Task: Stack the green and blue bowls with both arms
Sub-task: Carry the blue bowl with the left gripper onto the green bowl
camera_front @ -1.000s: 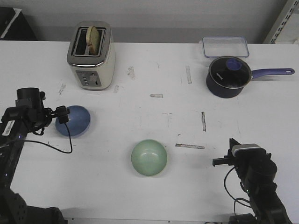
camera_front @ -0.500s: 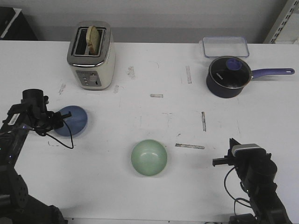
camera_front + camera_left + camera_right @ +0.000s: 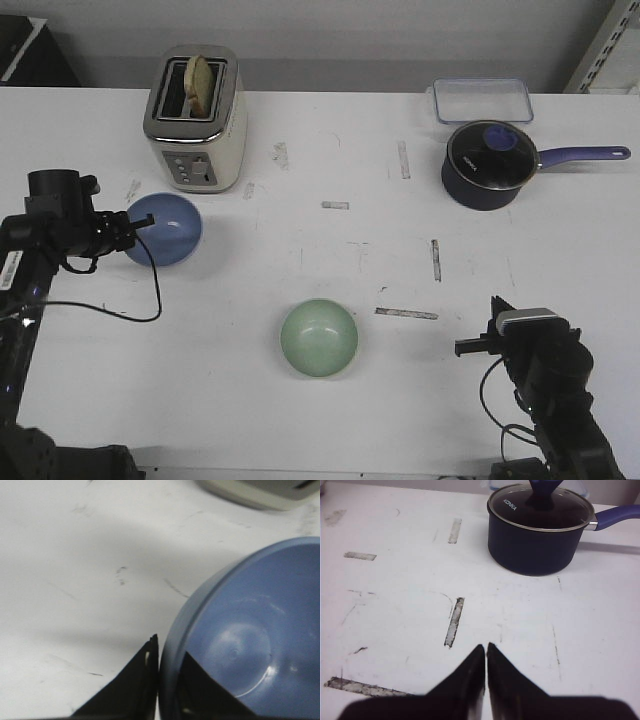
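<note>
My left pincer (image 3: 135, 227) was clamped on the blue bowl's (image 3: 165, 228) rim at nine o'clock to carry it toward the green bowl (image 3: 319, 338) mid-table, while my right pincer (image 3: 485, 656) waited, fingers together.

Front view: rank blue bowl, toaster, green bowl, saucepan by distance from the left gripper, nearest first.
From the left gripper:
1. Blue bowl: its rim is pinched between the fingers, at the table's left.
2. Toaster: behind the bowl, back left.
3. Green bowl: front centre, to the gripper's right.
4. Saucepan: far across, back right.
</note>
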